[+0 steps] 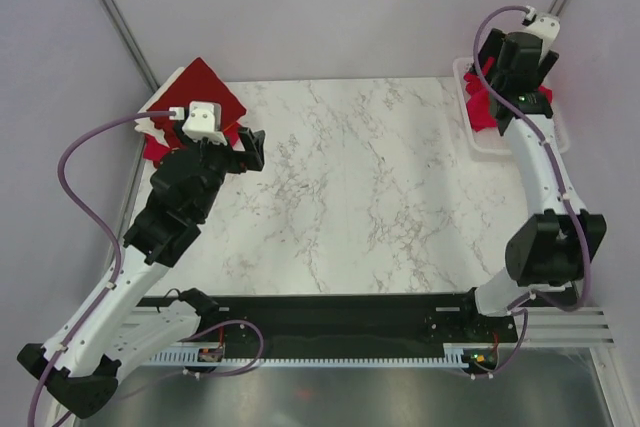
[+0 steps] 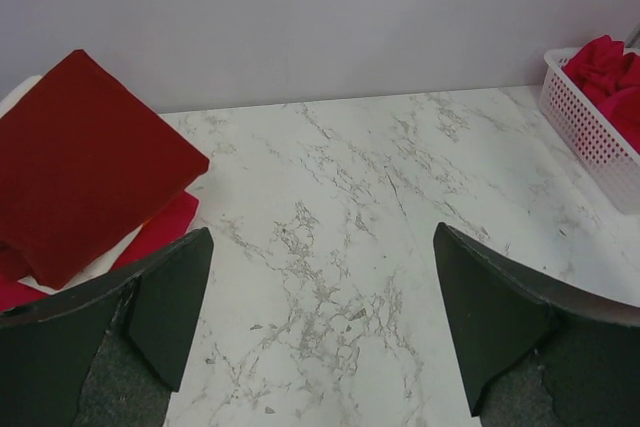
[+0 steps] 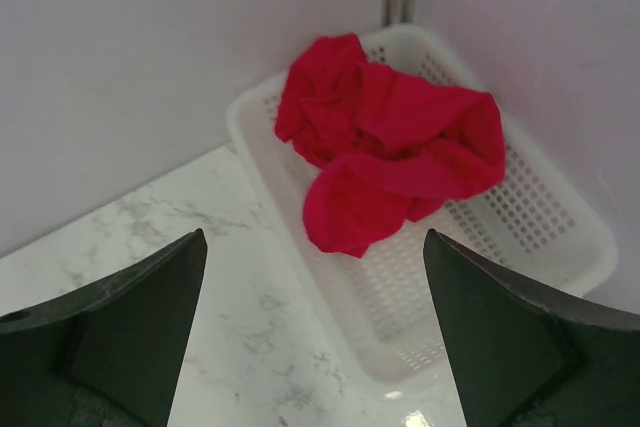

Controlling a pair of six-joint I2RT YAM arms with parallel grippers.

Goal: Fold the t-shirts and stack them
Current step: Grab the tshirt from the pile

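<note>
A folded dark red t-shirt (image 2: 85, 162) tops a stack at the table's back left, with a cream layer (image 2: 100, 269) and a red shirt (image 2: 160, 232) under it; the stack also shows in the top view (image 1: 205, 92). A crumpled bright crimson t-shirt (image 3: 395, 152) lies in the white lattice basket (image 3: 530, 222) at the back right, also seen in the top view (image 1: 482, 107). My left gripper (image 2: 320, 332) is open and empty over the marble just right of the stack. My right gripper (image 3: 315, 332) is open and empty above the basket's near-left rim.
The marble table (image 1: 350, 187) lies between the arms. Grey walls close the back and both sides. The basket (image 2: 595, 132) shows at the far right in the left wrist view. A black rail (image 1: 330, 332) runs along the near edge.
</note>
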